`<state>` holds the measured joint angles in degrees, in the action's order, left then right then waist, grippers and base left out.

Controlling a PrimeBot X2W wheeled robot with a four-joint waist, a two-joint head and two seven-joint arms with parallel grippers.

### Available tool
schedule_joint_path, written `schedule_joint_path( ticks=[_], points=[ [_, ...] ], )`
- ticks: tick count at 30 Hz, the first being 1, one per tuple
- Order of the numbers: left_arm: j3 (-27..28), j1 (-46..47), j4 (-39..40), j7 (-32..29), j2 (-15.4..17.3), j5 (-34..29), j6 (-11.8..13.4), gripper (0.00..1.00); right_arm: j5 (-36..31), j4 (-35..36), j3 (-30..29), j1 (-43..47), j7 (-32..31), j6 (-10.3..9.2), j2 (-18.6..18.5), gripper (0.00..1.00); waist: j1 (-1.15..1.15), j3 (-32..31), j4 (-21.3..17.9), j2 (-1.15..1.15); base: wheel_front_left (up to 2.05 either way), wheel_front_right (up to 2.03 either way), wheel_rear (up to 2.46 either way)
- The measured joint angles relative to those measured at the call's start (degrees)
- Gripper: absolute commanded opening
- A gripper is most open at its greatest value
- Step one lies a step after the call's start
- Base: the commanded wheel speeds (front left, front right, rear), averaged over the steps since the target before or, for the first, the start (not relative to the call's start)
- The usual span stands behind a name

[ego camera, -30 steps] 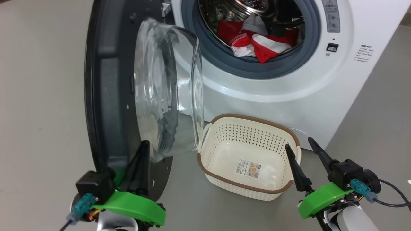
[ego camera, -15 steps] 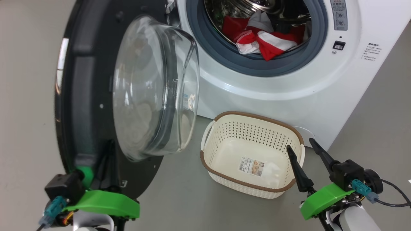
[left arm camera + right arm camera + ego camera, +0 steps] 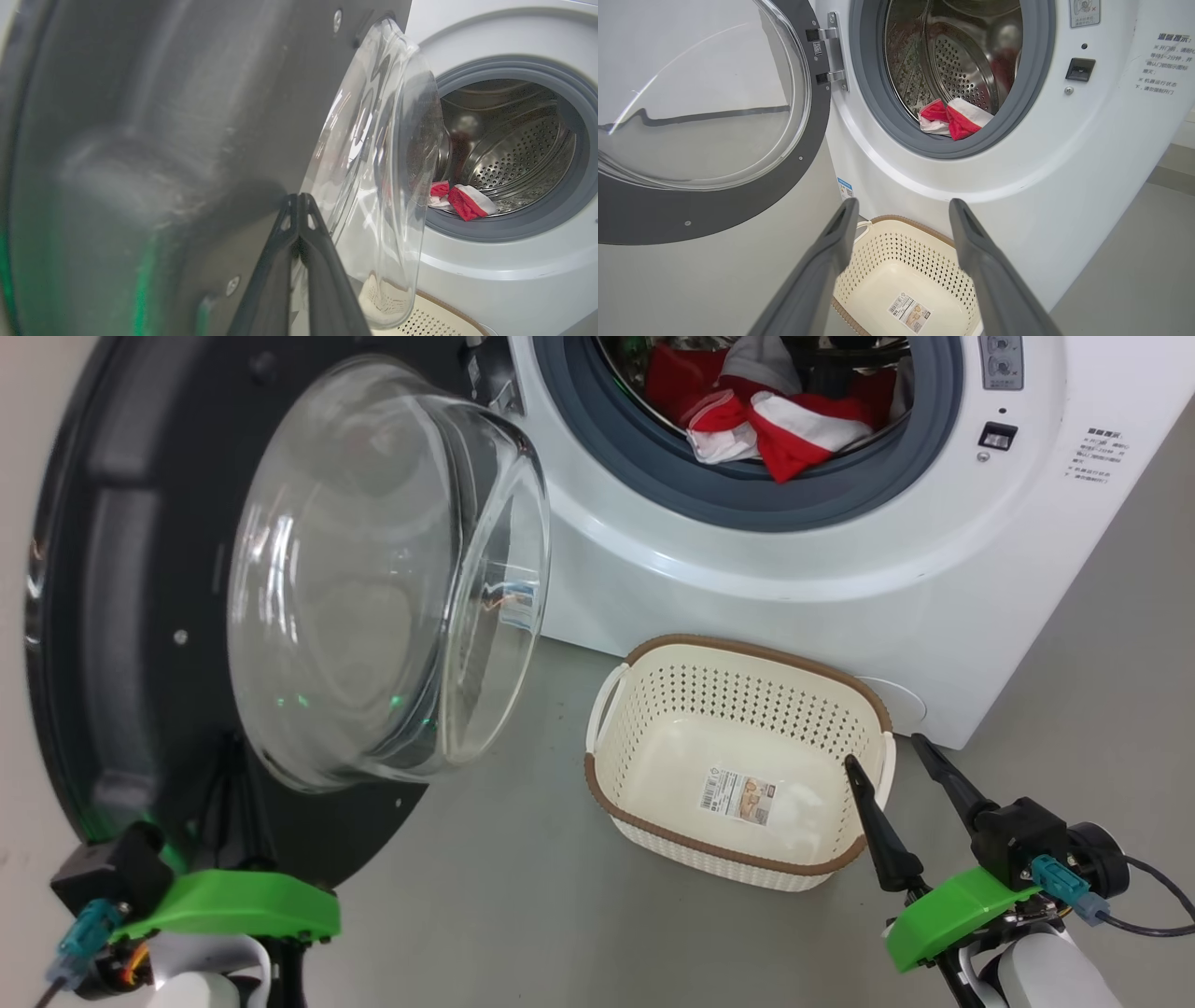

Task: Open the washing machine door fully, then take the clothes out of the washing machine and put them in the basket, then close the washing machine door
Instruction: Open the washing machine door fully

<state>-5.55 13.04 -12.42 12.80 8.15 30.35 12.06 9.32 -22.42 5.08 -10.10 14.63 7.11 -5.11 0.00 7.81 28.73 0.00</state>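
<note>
the washing machine door [image 3: 112, 569] stands swung wide, with the left gripper [image 3: 299, 210], jaws clenched, against its inner face. red clothes [image 3: 803, 439] lie inside the washing machine [image 3: 747, 579]. the right gripper [image 3: 885, 751], jaws released, hovers beside the basket [image 3: 747, 649].

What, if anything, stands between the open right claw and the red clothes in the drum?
Nothing visible. The door hangs to the left, the drum mouth is open, and the basket sits on the floor, below the line from the right claw to the clothes.
</note>
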Motion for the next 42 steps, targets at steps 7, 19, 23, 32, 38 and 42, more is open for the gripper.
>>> schedule_joint_path(
  ticks=[7, 19, 23, 32, 38, 42],
  points=[
    [2.6, 2.6, -4.5, 1.1, 0.3, 0.0, -1.0, 0.0, -0.3, 0.0, 0.1, 0.0, 0.0, 0.0, -0.1, 1.0, 0.0, 0.8, 0.2, 0.0, 0.0, 0.0, 0.0],
    [10.1, 6.3, -9.1, 1.5, -0.1, -1.5, -3.4, 0.0, -0.3, -0.2, 0.7, -0.8, 0.0, 0.0, -1.4, 1.0, 0.0, 1.6, 0.1, 0.0, 0.0, 0.0, 0.0],
    [12.7, 7.6, -11.1, 1.5, -0.8, -2.2, -5.2, 0.0, -0.3, -0.4, 0.9, -0.9, 0.0, 0.0, -1.6, 1.0, 0.0, 1.7, 0.1, 0.0, 0.0, 0.0, 0.0],
    [19.8, 11.7, -18.4, 1.7, -0.7, -5.4, -8.6, 0.0, -0.3, -0.6, 1.5, -1.6, 0.0, 0.0, -1.9, 1.0, 0.0, 1.5, 0.2, 0.0, 0.0, 0.0, 0.0],
    [22.5, 14.3, -22.8, 1.7, -0.8, -7.8, -10.4, 0.0, -0.3, -0.7, 1.8, -1.6, 0.0, 0.0, -2.2, 1.0, 0.0, 1.8, 0.3, 0.0, 0.0, 0.0, 0.0],
    [25.0, 16.0, -25.8, 1.7, -0.8, -8.2, -12.3, 0.0, -0.3, -1.0, 2.5, -1.8, 0.0, 0.0, -2.3, 1.0, 0.0, 1.8, 0.1, 0.0, 0.0, 0.0, 0.0]
  ],
)
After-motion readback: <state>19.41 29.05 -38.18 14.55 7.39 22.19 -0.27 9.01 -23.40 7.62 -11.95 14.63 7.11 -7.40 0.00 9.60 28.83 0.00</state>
